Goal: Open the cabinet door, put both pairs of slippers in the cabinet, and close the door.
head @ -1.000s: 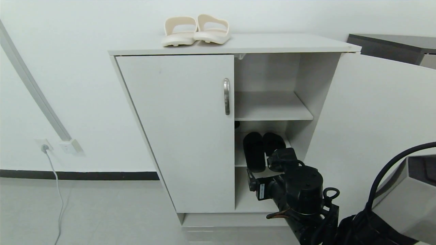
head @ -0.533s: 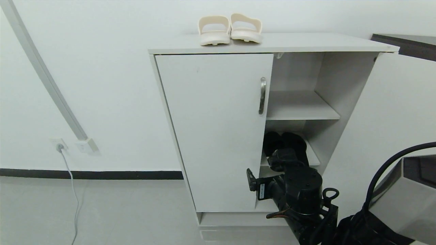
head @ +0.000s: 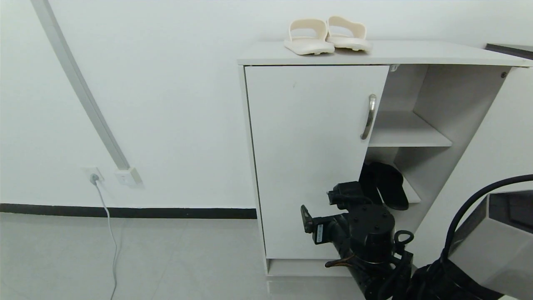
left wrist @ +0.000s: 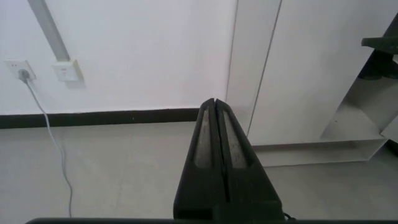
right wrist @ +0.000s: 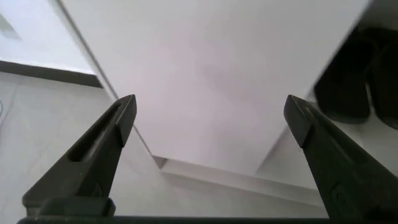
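The white cabinet [head: 374,52] has its left door [head: 308,158] closed and its right door [head: 483,146] swung open. A cream pair of slippers [head: 327,36] sits on the cabinet top. A black pair of slippers [head: 385,185] lies on the middle shelf inside, also seen in the right wrist view as black slippers [right wrist: 364,81]. My right gripper [right wrist: 211,106] is open and empty, low in front of the closed door's lower part. My left gripper [left wrist: 214,106] is shut and empty, above the floor to the left of the cabinet [left wrist: 298,62].
A wall socket with a grey cable [head: 93,177] and a slanted conduit [head: 79,87] are on the wall to the left. Open grey floor [head: 125,258] lies left of the cabinet. A dark piece of furniture [head: 510,49] stands behind the open door.
The whole head view has shifted, so the cabinet now sits farther right in the picture: the camera moved. The right arm keeps its place in the picture.
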Motion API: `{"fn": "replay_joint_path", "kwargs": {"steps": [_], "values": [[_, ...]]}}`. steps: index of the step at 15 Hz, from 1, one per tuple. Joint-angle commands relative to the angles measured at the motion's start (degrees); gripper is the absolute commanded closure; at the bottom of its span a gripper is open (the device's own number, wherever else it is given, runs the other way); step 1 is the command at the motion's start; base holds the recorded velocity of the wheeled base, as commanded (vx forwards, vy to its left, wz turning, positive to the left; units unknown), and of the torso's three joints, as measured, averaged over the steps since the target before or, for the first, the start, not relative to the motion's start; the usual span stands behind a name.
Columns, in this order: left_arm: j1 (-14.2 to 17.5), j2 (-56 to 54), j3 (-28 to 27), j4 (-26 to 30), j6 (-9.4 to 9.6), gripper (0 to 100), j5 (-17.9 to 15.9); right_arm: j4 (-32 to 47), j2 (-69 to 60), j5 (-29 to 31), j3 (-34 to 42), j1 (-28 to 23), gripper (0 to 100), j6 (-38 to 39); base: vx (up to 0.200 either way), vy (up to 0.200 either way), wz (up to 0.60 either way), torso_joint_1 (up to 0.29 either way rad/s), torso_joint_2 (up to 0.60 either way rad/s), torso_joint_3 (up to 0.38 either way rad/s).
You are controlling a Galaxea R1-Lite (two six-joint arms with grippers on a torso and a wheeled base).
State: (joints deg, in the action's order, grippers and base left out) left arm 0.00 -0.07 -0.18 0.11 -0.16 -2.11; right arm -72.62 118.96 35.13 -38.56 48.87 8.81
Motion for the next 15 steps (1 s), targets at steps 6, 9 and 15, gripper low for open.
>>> {"fn": "replay_joint_path", "kwargs": {"steps": [6,9,15], "values": [[0.09,0.07,0.01,-0.02,-0.11,100,0.00,-0.42,-1.53,-0.15,0.94,0.00,0,-0.20,0.000,0.000,0.00,0.000,0.00,0.000],[0.09,0.07,0.01,-0.02,-0.11,100,0.00,0.81,-5.49,-0.24,1.12,0.00,0,-0.20,0.000,0.000,0.00,0.000,0.00,0.000],[0.09,0.07,0.01,-0.02,-0.11,100,0.09,1.34,-7.16,-0.33,4.28,0.00,0,-2.57,0.000,0.000,0.00,0.000,0.00,0.000]]}}
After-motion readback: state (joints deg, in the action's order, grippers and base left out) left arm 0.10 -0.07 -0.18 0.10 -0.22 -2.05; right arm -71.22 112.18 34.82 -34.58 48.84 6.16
